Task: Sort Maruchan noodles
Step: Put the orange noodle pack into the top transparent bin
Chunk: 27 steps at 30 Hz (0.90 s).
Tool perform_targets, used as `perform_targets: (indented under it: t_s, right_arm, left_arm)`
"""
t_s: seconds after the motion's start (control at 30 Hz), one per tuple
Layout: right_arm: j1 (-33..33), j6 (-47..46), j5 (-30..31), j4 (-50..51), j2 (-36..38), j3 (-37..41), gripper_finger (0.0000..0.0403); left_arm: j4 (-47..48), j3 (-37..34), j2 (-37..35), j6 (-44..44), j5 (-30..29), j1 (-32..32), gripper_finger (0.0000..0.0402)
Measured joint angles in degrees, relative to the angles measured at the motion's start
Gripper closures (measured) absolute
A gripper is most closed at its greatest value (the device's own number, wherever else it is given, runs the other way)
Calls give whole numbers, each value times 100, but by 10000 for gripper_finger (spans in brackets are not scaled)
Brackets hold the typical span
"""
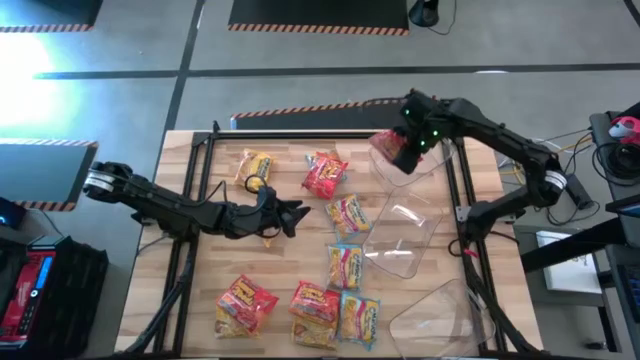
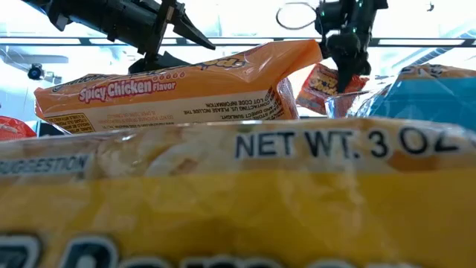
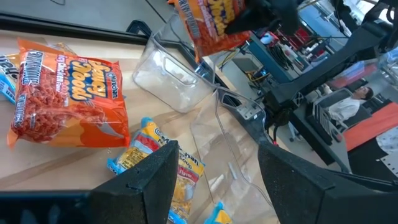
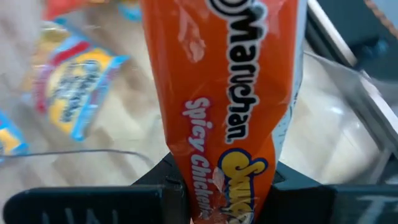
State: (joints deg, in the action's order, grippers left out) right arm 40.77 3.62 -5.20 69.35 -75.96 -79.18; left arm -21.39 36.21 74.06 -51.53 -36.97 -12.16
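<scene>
Your right arm reaches in from the table's right side, elbow bent near the edge, forearm running up and left toward the far right part of the table. Its gripper [image 1: 403, 148] hangs raised above the surface, pointing down, fingers [image 4: 163, 186] closed on a packet [image 4: 227, 106] that dangles below them. In the low view that gripper [image 2: 349, 71] comes down from the top.

Your left arm stretches from the left edge toward the middle, raised and nearly level. Its gripper [image 1: 290, 213] points right, fingers [image 3: 155, 180] spread apart with nothing between them, hovering well above the table [image 1: 200, 300].
</scene>
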Motion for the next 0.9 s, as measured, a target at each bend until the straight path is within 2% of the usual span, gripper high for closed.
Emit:
perform_targets:
  t_s: [0.2, 0.5, 0.9]
  right_arm:
    - [864, 265, 530, 468, -510, 13, 327]
    - [2013, 387, 539, 617, -1229, 17, 327]
    - [2055, 321, 626, 779, -1447, 13, 326]
  left_arm:
    - [0, -2, 0, 1, 1, 19, 198]
    - [0, -2, 0, 2, -3, 19, 198]
    - [9, -2, 0, 2, -143, 28, 198]
